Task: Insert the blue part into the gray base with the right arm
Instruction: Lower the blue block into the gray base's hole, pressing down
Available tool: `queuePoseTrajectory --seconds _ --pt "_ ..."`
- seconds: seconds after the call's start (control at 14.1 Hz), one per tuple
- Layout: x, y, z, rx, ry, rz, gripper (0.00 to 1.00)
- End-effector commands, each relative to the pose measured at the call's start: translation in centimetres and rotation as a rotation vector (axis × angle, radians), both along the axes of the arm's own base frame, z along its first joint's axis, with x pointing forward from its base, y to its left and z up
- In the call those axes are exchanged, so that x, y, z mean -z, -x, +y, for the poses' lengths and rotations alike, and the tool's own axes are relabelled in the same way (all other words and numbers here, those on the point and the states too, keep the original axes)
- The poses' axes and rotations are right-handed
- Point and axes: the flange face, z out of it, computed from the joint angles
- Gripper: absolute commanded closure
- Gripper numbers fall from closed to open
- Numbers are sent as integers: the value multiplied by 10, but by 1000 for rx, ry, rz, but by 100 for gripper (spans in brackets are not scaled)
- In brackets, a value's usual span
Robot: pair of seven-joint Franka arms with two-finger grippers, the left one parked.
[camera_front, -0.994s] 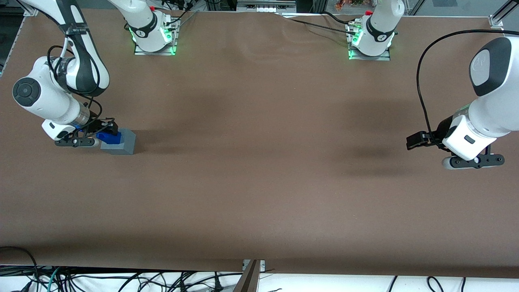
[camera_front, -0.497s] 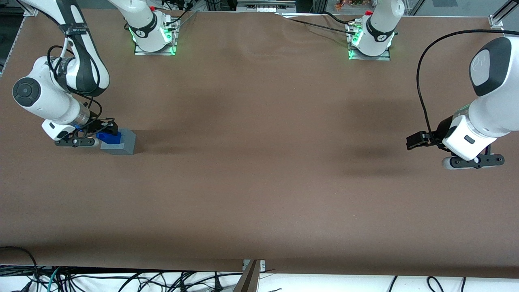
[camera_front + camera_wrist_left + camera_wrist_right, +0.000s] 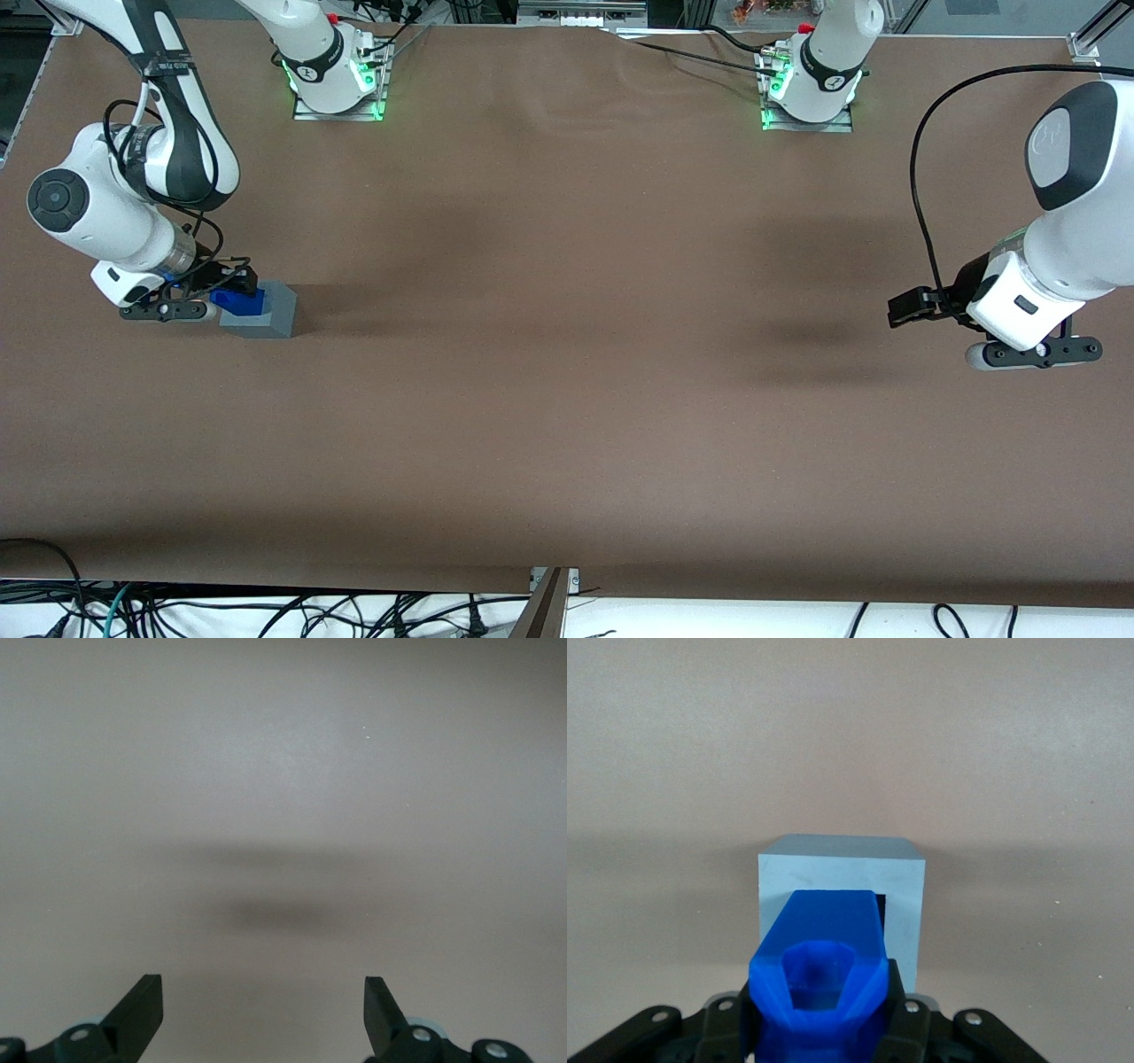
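Note:
The gray base (image 3: 266,312) stands on the brown table toward the working arm's end. The right arm's gripper (image 3: 232,292) is shut on the blue part (image 3: 239,302) and holds it right over the base's top, tilted, with its lower end at the socket. In the right wrist view the blue part (image 3: 819,970) sits between the black fingers (image 3: 902,1020) and points into the dark square socket of the gray base (image 3: 904,890). Whether its tip is inside the socket I cannot tell.
Two arm mounts with green lights (image 3: 337,80) (image 3: 806,89) stand along the table's edge farthest from the front camera. The left wrist view shows only bare table (image 3: 283,815). Cables hang below the near edge (image 3: 266,611).
The gripper with the blue part has stayed put over the base; nothing has visibly changed.

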Motion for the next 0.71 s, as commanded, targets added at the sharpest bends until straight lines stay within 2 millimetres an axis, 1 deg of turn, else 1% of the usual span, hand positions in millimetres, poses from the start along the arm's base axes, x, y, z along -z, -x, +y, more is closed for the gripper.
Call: queuePoseTrajectory --seconds 0.0,0.64 --pt "6 7 -3 -12 -4 -5 78" --pt "8 11 -5 -7 -6 13 78"
